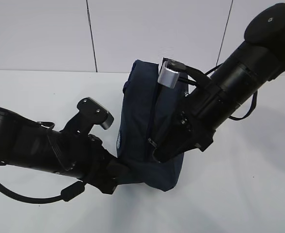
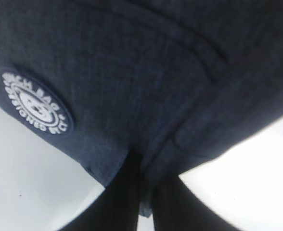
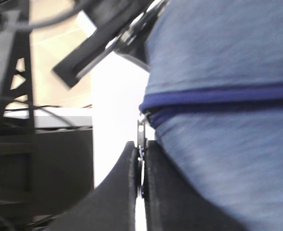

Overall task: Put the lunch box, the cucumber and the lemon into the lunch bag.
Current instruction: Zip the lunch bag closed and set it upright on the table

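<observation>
Left gripper [image 2: 144,192] pinches lunch bag [image 1: 142,121] bottom corner | right gripper [image 3: 140,183] clamps its zipper ring pull [image 3: 141,132] | white table [image 1: 239,184]

The lunch bag [image 1: 147,141] is matt woven navy cloth; the table [image 1: 36,204] looks smooth, white.
</observation>
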`<state>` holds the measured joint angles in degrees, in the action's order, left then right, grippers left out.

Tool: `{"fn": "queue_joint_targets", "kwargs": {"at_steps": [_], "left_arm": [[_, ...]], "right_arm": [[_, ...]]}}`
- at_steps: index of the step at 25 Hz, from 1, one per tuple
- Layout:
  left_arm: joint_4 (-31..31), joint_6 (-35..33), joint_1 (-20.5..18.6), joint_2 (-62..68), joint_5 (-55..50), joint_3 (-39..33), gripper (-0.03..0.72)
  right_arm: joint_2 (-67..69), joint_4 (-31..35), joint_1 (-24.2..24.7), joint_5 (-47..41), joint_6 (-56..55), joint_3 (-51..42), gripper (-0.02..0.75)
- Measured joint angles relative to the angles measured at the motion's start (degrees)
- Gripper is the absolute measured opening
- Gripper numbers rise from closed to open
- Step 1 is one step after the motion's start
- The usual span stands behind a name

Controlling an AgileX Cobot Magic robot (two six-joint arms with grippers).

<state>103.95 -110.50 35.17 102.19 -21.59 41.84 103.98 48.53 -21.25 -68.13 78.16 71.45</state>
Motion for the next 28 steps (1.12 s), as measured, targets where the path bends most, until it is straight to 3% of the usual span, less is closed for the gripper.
{"fn": "queue_joint_targets", "kwargs": {"at_steps": [19, 28], "left_arm": [[0.1, 0.0, 0.0, 0.0, 1.0, 0.2, 0.014], [0.6, 0.0, 0.0, 0.0, 1.2, 0.3, 0.014]], "right_arm": [[0.0, -6.4, 0.0, -1.7, -6.3, 10.7, 0.020], [0.0, -13.5, -0.3, -3.2, -24.2, 17.1, 0.020]]}}
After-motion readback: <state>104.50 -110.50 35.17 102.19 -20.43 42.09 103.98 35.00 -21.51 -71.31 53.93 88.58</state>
